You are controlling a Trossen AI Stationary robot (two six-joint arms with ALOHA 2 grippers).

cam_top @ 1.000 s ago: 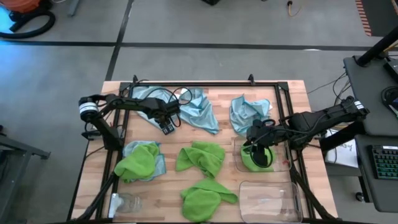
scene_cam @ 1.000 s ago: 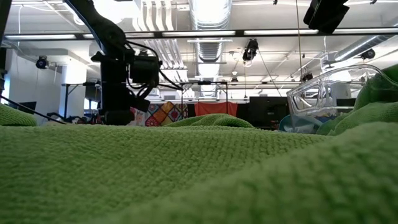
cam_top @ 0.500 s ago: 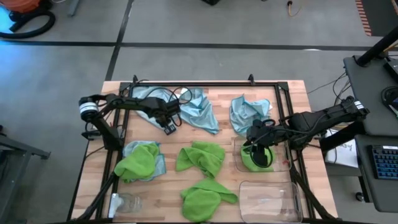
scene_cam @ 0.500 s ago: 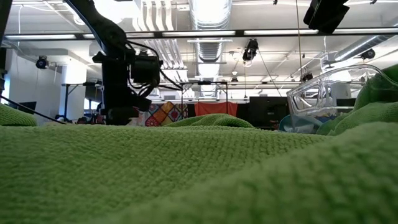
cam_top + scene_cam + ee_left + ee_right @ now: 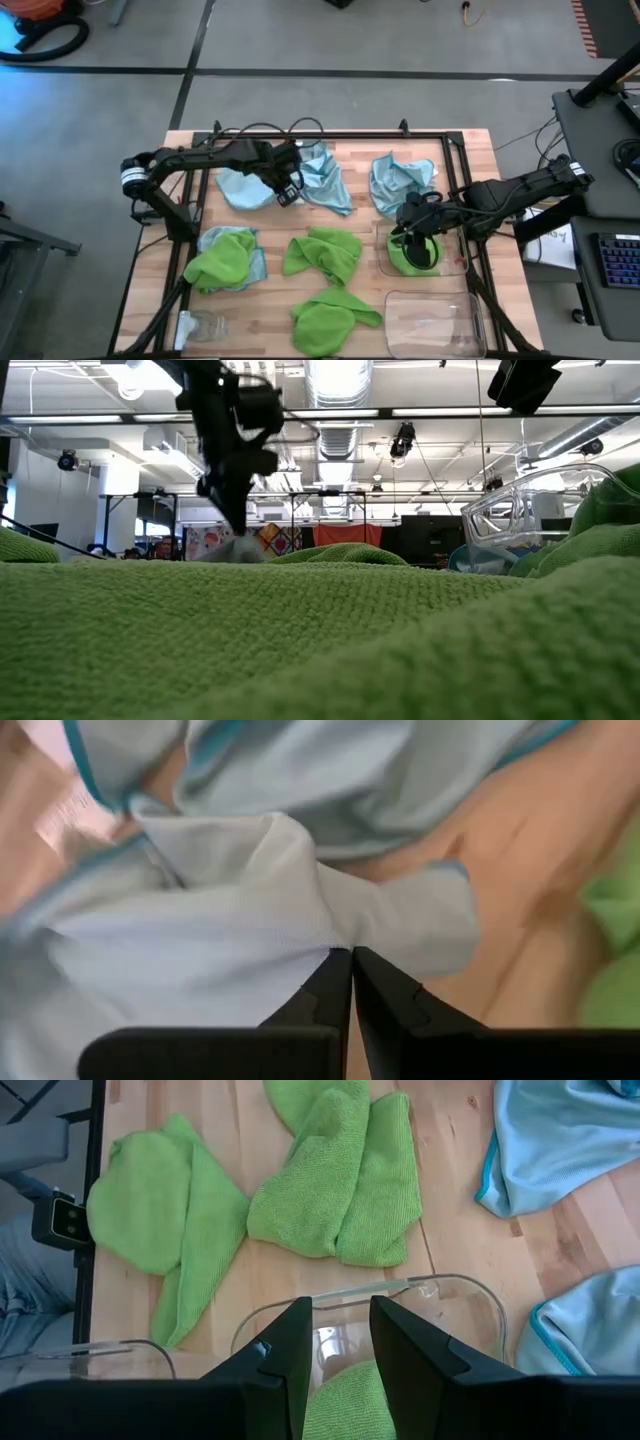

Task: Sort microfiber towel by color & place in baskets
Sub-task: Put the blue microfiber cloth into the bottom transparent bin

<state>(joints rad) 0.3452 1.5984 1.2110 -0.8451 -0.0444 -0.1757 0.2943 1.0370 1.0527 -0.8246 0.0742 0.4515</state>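
Note:
My left gripper [image 5: 287, 192] is shut on a pale blue towel [image 5: 245, 186] at the table's far left, raised above the table. Two more blue towels [image 5: 322, 172] [image 5: 400, 180] lie along the far side. Three lime green towels [image 5: 225, 258] [image 5: 322, 252] [image 5: 332, 315] lie spread on the near half. My right gripper [image 5: 418, 243] stands open over a clear basket [image 5: 452, 262] that holds a green towel [image 5: 345, 1410]. A second clear basket [image 5: 435, 320] stands nearer. My left gripper pinches a gathered fold of the pale blue towel [image 5: 340, 932] between its two fingertips. The fingers come from above, slanting steeply down. The towel spreads out slack below the fingers; its lower part lies on the table.
A small clear glass jar [image 5: 200, 325] stands at the near left corner. A black frame [image 5: 330, 135] runs around the wooden table top. In the low view a green towel [image 5: 300, 640] fills the foreground.
My left gripper has risen and gone a little toward the table's right and far edge, drawing the pinched part of the pale blue towel up with it.

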